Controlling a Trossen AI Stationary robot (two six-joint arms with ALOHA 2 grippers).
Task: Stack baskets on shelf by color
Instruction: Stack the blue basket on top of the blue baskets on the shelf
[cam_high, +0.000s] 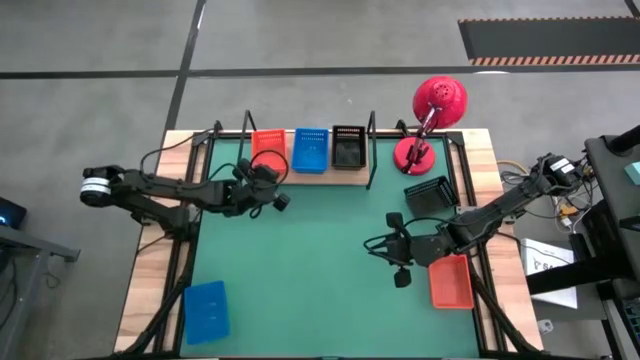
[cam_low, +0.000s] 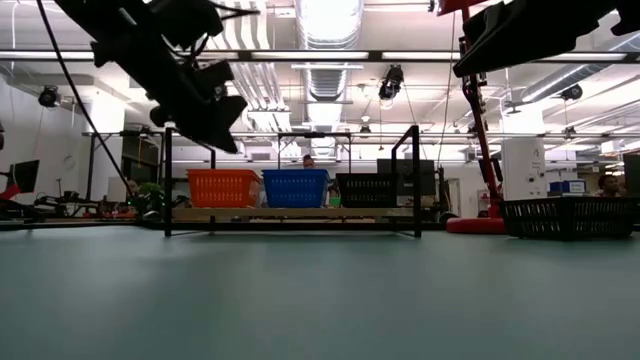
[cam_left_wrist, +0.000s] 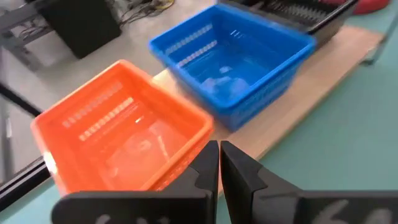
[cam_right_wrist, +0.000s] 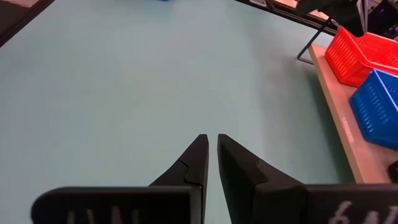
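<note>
Baskets lie in two groups about the shelf (cam_high: 310, 176). Nearest the front edge of the mat (cam_high: 300, 270), well away from the shelf, a blue basket (cam_high: 206, 309) lies on the left and an orange basket (cam_high: 451, 281) on the right, with a black basket (cam_high: 432, 196) nearer the shelf's right end; these loose ones look like stock waiting to be sorted. The right gripper (cam_high: 398, 250) hovers over the mat just beside the loose orange one, its fingers nearly together with a thin gap and nothing between them. Farther back, the left gripper (cam_high: 262, 184) hangs at the shelf's left end, above the front of the orange basket there, pinched fully closed and empty. On the shelf one orange basket, one blue basket (cam_high: 311, 149) and one black basket (cam_high: 348, 146) sit side by side, one colour per spot. All are thin plastic mesh tubs with slotted, flared walls, so they should nest. The shelf is a pale wooden board with black wire uprights. A red lamp (cam_high: 432, 118) stands off its right end.
</note>
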